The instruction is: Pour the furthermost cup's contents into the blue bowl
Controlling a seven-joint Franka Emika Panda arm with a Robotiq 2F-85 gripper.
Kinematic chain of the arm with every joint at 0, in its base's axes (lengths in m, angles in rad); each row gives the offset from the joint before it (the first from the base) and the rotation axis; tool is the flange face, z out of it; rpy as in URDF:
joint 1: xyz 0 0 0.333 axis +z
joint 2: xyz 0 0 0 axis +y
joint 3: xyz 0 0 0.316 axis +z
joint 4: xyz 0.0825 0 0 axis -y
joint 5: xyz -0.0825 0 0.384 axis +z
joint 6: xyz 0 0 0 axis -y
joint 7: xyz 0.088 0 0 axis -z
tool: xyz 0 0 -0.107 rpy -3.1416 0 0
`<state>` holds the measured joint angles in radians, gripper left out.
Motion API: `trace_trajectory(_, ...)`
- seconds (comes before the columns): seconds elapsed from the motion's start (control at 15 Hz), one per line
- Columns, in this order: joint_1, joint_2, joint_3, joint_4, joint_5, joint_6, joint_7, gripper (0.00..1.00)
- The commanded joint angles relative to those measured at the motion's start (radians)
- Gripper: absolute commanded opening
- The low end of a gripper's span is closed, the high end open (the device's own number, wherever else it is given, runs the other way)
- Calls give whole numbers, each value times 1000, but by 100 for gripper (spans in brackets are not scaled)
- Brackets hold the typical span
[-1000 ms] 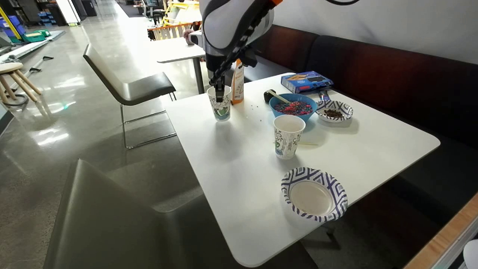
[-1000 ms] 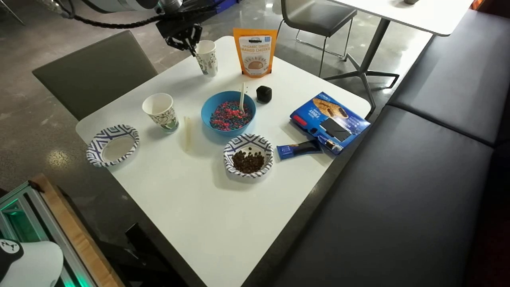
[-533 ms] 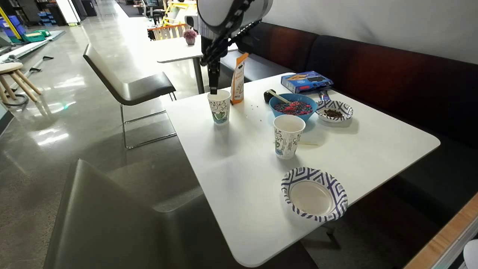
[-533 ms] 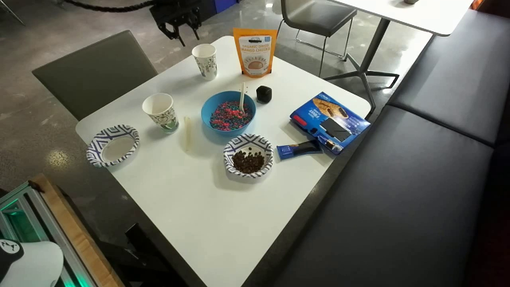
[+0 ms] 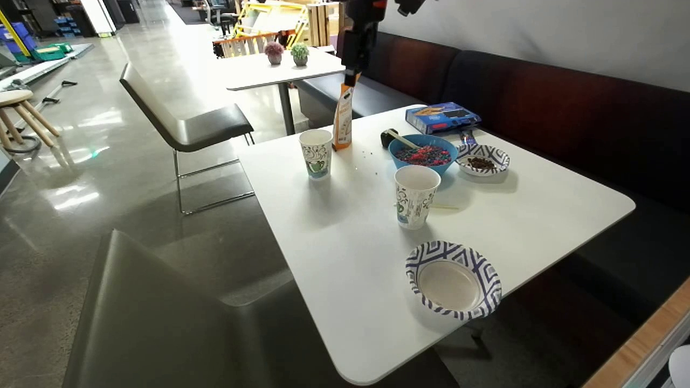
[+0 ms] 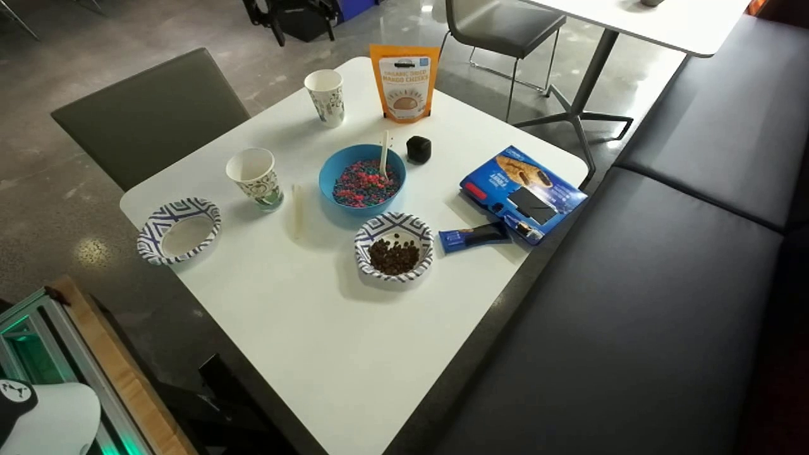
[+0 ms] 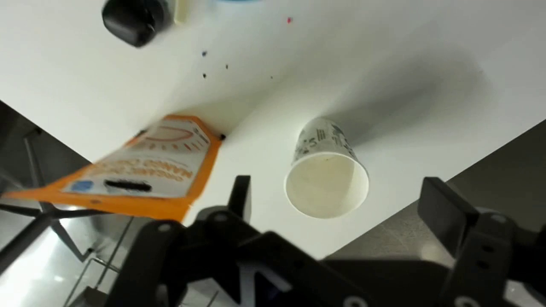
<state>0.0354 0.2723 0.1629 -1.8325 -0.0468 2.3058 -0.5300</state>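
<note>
In an exterior view, the far paper cup (image 6: 328, 100) stood left of the dried-mango pouch (image 6: 406, 85), behind the bowl (image 6: 340, 160) holding a utensil (image 6: 384, 153).

Free room lies on the table (image 6: 302, 144) between the far cup (image 6: 326, 98) and blue bowl (image 6: 342, 159), but the pouch (image 6: 405, 88) stands near that cup.
</note>
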Motion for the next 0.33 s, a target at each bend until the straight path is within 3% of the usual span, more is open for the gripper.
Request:
trace_trajectory(0.0, -11, -26, -17, -23, 15, -3, 1, 100)
trace_trajectory(0.27, -21, -63, -26, -66, 28, -3, 13, 100)
